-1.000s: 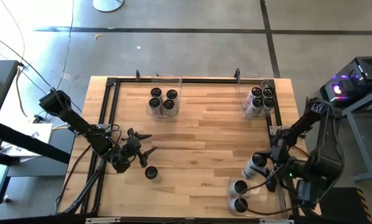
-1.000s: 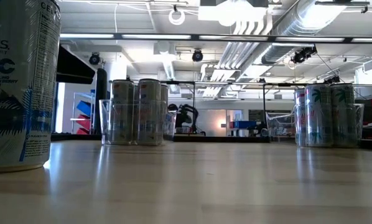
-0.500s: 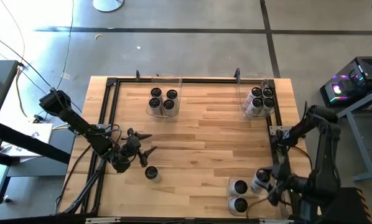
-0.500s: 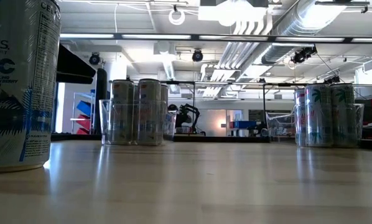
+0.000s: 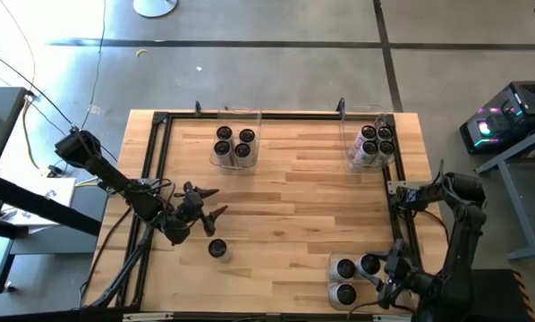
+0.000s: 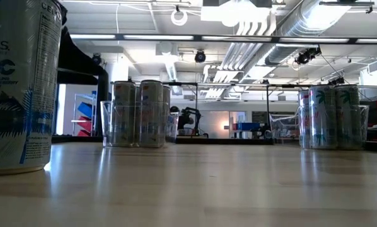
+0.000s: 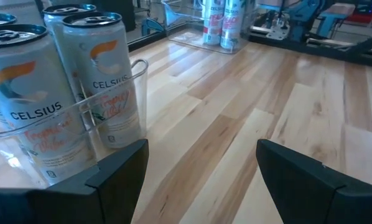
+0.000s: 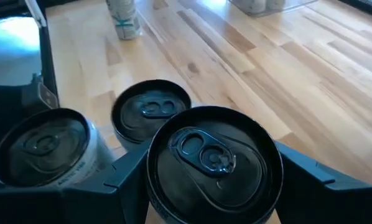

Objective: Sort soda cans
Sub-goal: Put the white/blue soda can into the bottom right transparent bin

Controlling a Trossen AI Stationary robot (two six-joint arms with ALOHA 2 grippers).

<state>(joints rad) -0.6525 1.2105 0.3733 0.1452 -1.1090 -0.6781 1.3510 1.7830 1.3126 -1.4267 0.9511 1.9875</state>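
At the lower right of the high view, our right pincer grips a Celsius can over the near bin, beside two cans already there. If we release off-centre, it could tip against them. A second ago this can sat higher, above the bin. Our left pincer gapes empty above the lone can.

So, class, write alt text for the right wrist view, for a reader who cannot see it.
The right gripper holds a soda can between its dark fingers, seen from above, dark top and pull tab facing the camera. Two more cans stand just beyond it, and another can stands alone farther off on the wooden table.
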